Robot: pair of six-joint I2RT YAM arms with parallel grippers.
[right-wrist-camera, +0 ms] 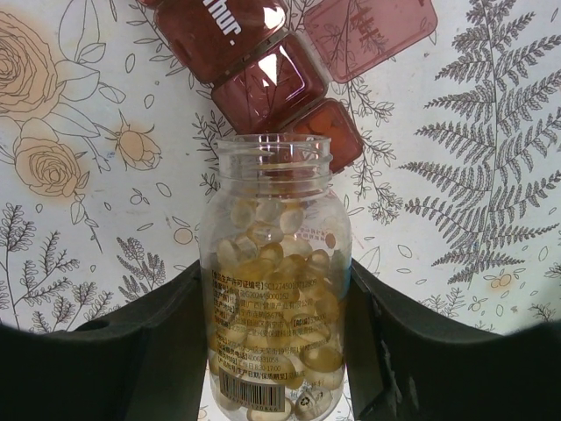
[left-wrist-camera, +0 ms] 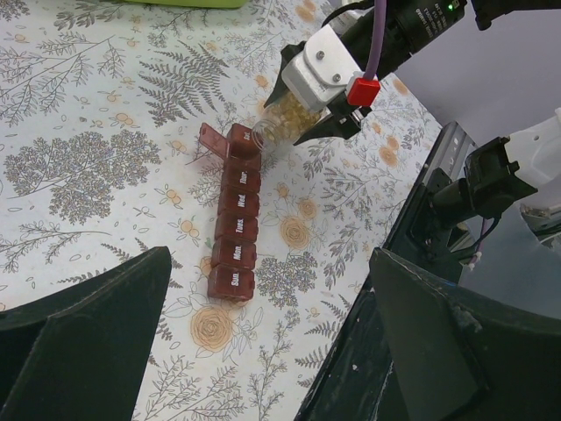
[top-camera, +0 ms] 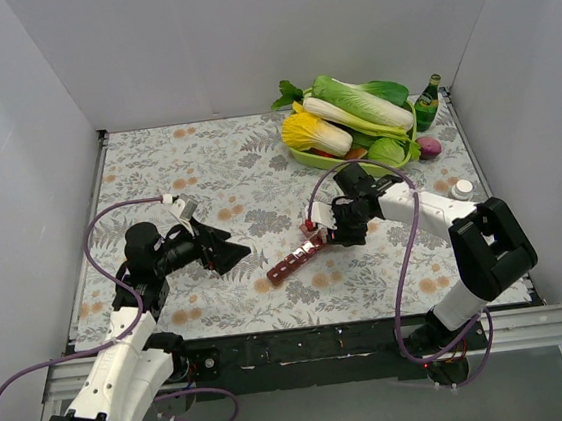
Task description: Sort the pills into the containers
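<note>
Gripping an uncapped clear bottle [right-wrist-camera: 273, 289] of yellow pills [right-wrist-camera: 263, 254], the right pincer [top-camera: 331, 227] tips its mouth toward the far end of the dark red organizer strip [left-wrist-camera: 235, 237]. The strip lies on the floral bench [top-camera: 216, 167] with one lid [right-wrist-camera: 368, 31] near that end flipped open, seemingly so pills can drop in. The left pincer [top-camera: 227, 251] hangs wide open and empty, well apart from the strip.

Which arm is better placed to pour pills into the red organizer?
Right. The right gripper holds the uncapped pill bottle, its mouth at the end of the organizer, near the open lid. The left gripper is open, empty and away from it.
</note>
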